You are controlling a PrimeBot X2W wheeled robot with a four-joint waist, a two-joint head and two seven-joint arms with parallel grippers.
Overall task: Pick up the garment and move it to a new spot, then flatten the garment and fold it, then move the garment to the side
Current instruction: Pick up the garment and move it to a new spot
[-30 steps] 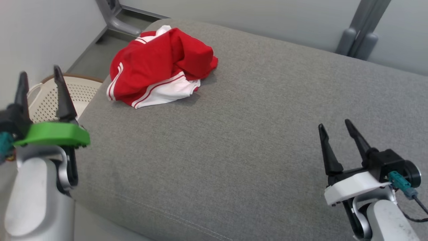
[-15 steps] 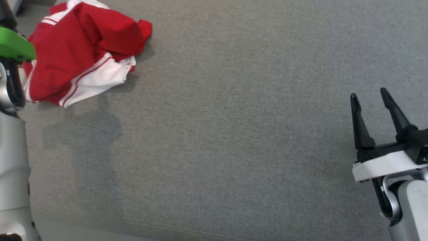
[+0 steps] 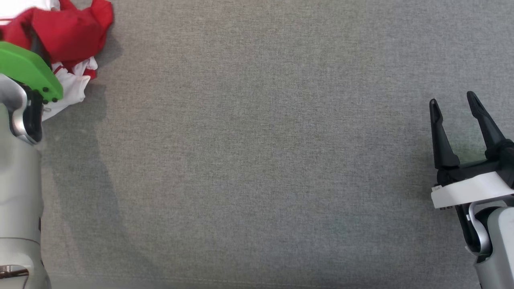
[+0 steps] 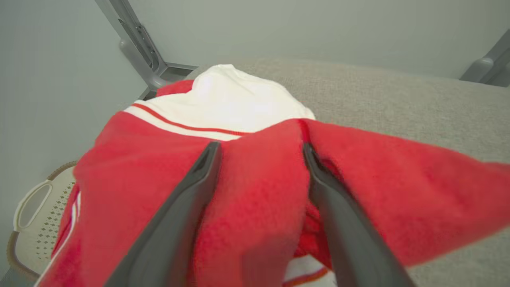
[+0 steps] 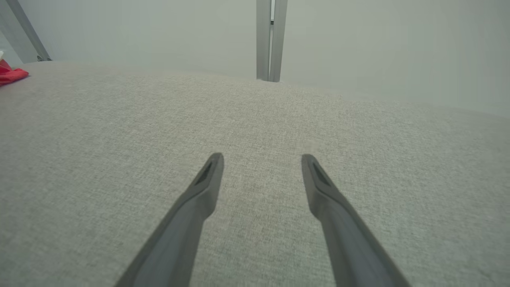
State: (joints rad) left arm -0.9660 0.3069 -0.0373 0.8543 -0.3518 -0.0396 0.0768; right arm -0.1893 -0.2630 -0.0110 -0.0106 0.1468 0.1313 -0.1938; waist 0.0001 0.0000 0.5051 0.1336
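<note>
The garment [image 3: 68,28], red with white panels and stripes, lies crumpled at the far left of the grey cushion [image 3: 257,160]. In the left wrist view my left gripper [image 4: 259,147] is open, its fingers spread astride a raised red fold of the garment [image 4: 139,171] and pressed into the cloth. The green wrist mount [image 3: 28,70] of that arm covers part of the heap in the head view. My right gripper [image 3: 451,99] stands open over bare cushion at the right, far from the garment. The right wrist view confirms this: my right gripper [image 5: 261,157] holds nothing, and a red corner of the garment [image 5: 12,73] lies far left.
A pale perforated basket [image 4: 36,223] sits on the floor beyond the cushion's left edge. Grey metal posts [image 4: 139,48] [image 5: 269,40] stand against the wall behind. Wide bare cushion lies between the two arms.
The head camera has swung down and right, so the whole picture shifted. My left gripper has moved forward onto the garment. The right gripper stays open and has moved lower over the cushion.
</note>
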